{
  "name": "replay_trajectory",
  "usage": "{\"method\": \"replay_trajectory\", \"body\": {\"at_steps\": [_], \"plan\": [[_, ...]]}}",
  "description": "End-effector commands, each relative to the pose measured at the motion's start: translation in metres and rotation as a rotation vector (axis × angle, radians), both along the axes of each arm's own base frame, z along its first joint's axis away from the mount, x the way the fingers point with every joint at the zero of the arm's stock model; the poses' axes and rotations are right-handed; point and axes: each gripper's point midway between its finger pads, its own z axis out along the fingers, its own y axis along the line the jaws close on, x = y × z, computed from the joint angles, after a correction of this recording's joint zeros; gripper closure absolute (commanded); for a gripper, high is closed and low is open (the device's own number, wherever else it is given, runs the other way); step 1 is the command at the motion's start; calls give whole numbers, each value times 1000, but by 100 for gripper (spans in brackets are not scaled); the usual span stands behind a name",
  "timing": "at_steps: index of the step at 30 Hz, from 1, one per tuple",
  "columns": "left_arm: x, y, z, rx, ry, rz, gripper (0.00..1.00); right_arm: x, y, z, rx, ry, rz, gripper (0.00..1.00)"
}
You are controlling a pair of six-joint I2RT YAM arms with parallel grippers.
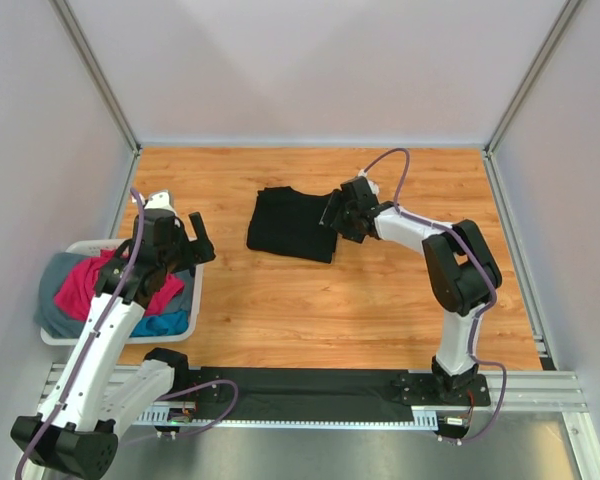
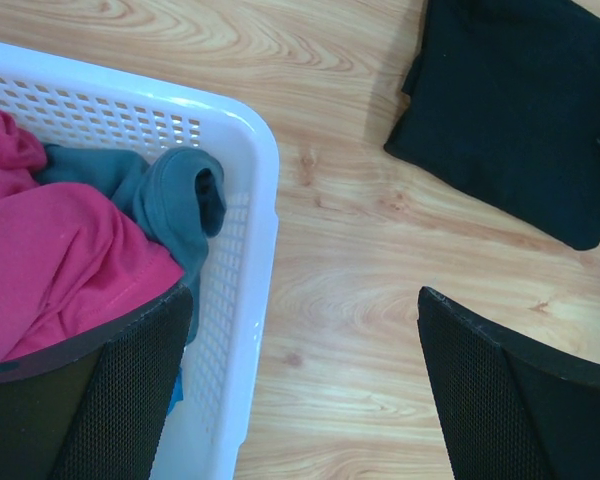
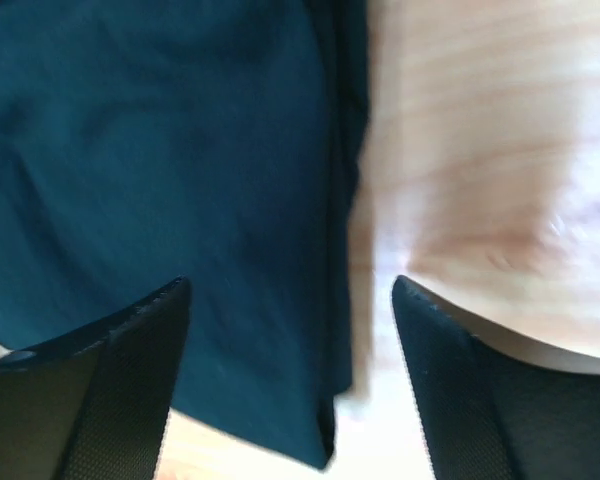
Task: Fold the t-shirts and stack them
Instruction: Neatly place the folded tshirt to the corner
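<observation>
A folded black t-shirt (image 1: 288, 224) lies on the wooden table; it also shows in the left wrist view (image 2: 525, 110) and, looking dark teal, in the right wrist view (image 3: 180, 200). My right gripper (image 1: 338, 215) hovers open over its right edge, one finger above the cloth, one above bare wood (image 3: 290, 330). A magenta-pink t-shirt (image 1: 115, 283), a grey one (image 1: 62, 290) and a bright blue one (image 1: 160, 323) lie bunched in the white basket (image 1: 195, 290). My left gripper (image 1: 185, 240) is open and empty above the basket's right rim (image 2: 255, 290).
The white slotted basket stands at the table's left edge beside the wall. A black cloth strip (image 1: 310, 385) lies along the near edge between the arm bases. Bare wood (image 1: 330, 300) stretches between basket and right arm.
</observation>
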Motion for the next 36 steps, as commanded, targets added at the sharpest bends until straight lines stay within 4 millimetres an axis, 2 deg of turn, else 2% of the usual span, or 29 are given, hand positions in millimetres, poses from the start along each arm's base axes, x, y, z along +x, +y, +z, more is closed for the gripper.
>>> {"method": "replay_trajectory", "body": {"at_steps": [1, 2, 3, 4, 6, 7, 13, 15, 18, 19, 21, 22, 23, 24, 25, 26, 28, 30, 31, 32, 33, 35, 36], "plan": [[5, -7, 5, -29, -23, -21, 0, 35, 17, 18, 67, -86, -37, 21], [6, -6, 5, -25, -21, -17, 0, 38, 21, 18, 77, -86, -38, 21], [6, -5, 5, -19, -21, -10, 0, 38, 21, 7, 72, -67, -40, 23], [6, -4, 6, -15, -23, -10, 0, 40, 21, 4, 75, -64, -53, 29], [7, -4, 9, -9, -28, -12, 1, 42, 22, -4, 69, -48, -59, 31], [6, -3, 9, -6, -27, -14, 0, 40, 18, -10, 47, -28, -72, 34], [7, -1, 9, 7, -26, -10, 0, 43, 3, -26, -56, 13, -100, 36], [7, -2, 7, 7, -21, -11, 0, 45, -1, -32, -71, 25, -101, 40], [10, -2, 7, 8, -23, -9, 0, 56, -6, -34, -65, 21, -86, 64], [10, -1, 7, 10, -20, -8, 0, 62, -6, -30, -48, 12, -80, 80], [11, 0, 6, 18, -17, -4, 0, 76, -27, -28, -47, 5, -92, 94], [10, 1, 7, 22, -16, -1, 0, 85, -32, -20, -32, -12, -85, 100], [10, 1, 7, 25, -16, 1, 0, 95, -51, -17, -38, -22, -106, 100], [10, 3, 6, 30, -16, 7, 0, 104, -62, -14, -51, -36, -107, 100], [11, 3, 6, 32, -16, 7, 0, 106, -75, -13, -96, -32, -74, 100], [11, 3, 6, 32, -15, 7, 0, 125, -94, 4, -109, -71, -91, 100], [12, 2, 5, 32, -13, 4, 0, 131, -117, 0, -181, -55, -46, 100], [12, 2, 3, 35, -7, 2, 0, 153, -140, 12, -185, -78, -27, 100], [13, 2, 3, 36, -6, 4, 0, 153, -150, 11, -209, -54, -20, 100], [13, 3, 1, 45, 3, 4, 0, 158, -171, 13, -249, -59, -1, 100], [14, 4, 0, 50, 5, 4, 1, 171, -179, 18, -267, -75, 2, 100], [15, 8, -2, 69, 16, 18, 0, 170, -211, 13, -331, -34, 7, 100], [15, 9, -1, 75, 18, 25, 0, 172, -226, 4, -370, -13, -10, 100]]}}
